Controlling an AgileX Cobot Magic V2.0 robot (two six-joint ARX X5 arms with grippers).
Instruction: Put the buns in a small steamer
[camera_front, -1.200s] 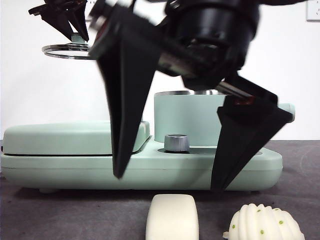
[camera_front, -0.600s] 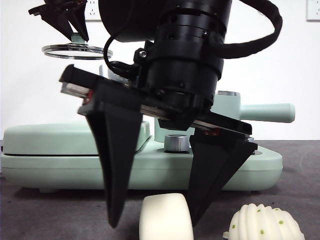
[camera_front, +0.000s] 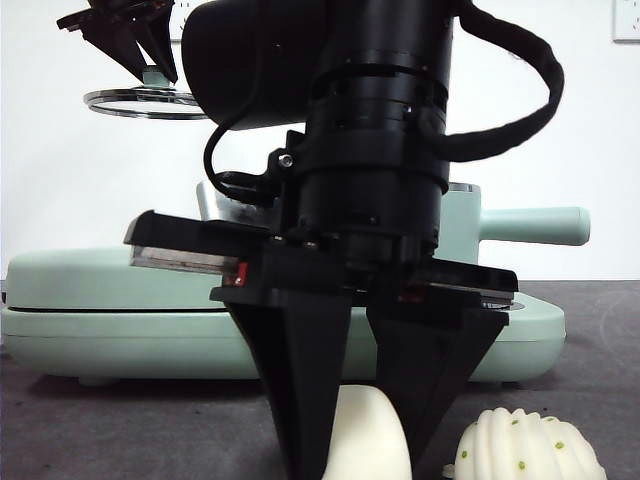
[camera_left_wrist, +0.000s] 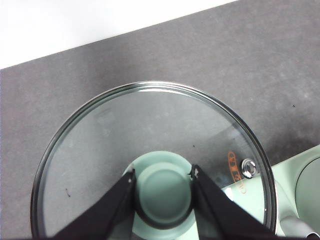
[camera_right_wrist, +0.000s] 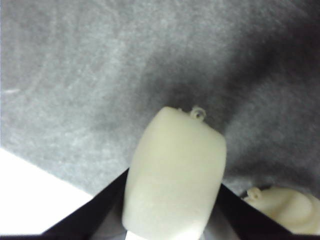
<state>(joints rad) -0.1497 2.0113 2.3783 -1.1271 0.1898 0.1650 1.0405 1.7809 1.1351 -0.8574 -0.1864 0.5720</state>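
Note:
The smooth off-white bun lies on the dark table at the front, and my right gripper stands over it, shut on its two sides. In the right wrist view the bun fills the space between the jaws of the right gripper. The ribbed bun with green dots sits just to its right on the table and also shows in the right wrist view. The small steamer is mostly hidden behind the arm; its handle sticks out to the right. My left gripper holds the glass lid high at the left by its green knob.
The flat mint-green grill plate cover sits on the long appliance base behind the buns. A steel dial is hidden behind the arm. A white wall closes the back.
My right gripper has come down and its jaws have closed in on the smooth bun, which shifted slightly right. The left gripper and the lid have not moved.

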